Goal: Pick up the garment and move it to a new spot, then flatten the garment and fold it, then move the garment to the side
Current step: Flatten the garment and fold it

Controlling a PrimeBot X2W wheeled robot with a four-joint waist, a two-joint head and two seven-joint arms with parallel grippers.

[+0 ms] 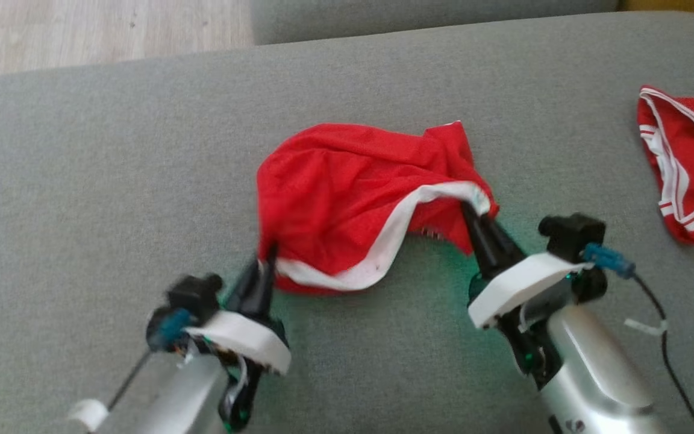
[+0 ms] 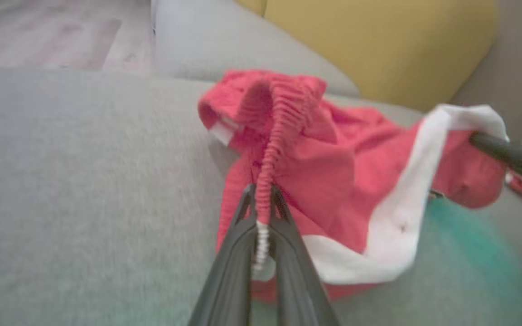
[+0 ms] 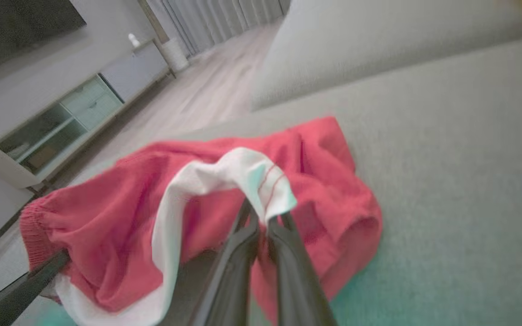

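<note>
Two sets of jaws are clamped tight on the red garment [image 1: 347,199], which sits bunched in the middle of the grey sofa cushion [image 1: 82,181]. The left jaws pinch a ruched elastic edge at the garment's near left corner; in the left wrist view that gathered strip runs straight down between the dark fingers [image 2: 234,271]. The right jaws grip the white band [image 1: 395,229] at its right end, and the fold of white cloth hides their tips. The fabric is crumpled over itself, so its full shape cannot be made out. How much of it is clear of the cushion is unclear. Both wrist views are blurred. A second red garment [image 1: 690,169] with white stripes lies well apart at the right, cut off by the frame edge.
</note>
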